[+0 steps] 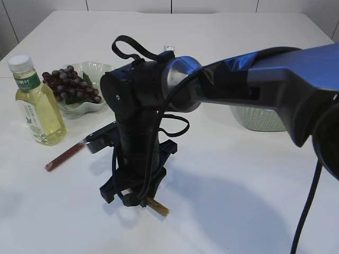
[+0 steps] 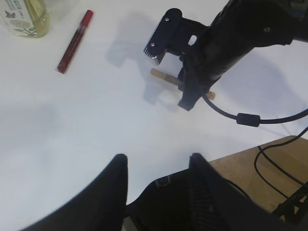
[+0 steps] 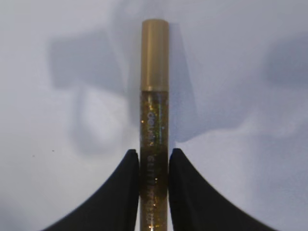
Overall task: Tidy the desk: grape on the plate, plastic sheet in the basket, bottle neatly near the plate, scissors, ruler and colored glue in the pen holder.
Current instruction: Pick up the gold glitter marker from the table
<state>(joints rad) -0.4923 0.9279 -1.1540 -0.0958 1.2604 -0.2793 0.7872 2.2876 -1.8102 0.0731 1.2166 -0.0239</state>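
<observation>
The right tool [image 3: 153,192] grips a slim gold glitter glue tube [image 3: 154,120] between its two black fingers [image 3: 126,192], which press against the tube's sides. The tube has a clear barrel flecked with glitter and a smooth, matte gold cap, and it lies low over the plain white surface [image 1: 238,201]. In the exterior view only its gold end shows beneath the dark arm.

The left tool [image 2: 156,180] hangs above the surface with its curved black fingers apart and nothing between them.

A thin red glue pen [image 2: 75,41] lies flat on the surface, well apart from the gold one. Near it stands a clear plastic bottle [image 1: 37,103] of yellow liquid with a white cap and green label. Just beside the bottle, dark purple grapes [image 1: 69,84] rest on a pale green, wavy-edged plate [image 1: 98,69]. A pale, ribbed basket [image 1: 254,119] stands behind the right arm, largely hidden by it.
</observation>
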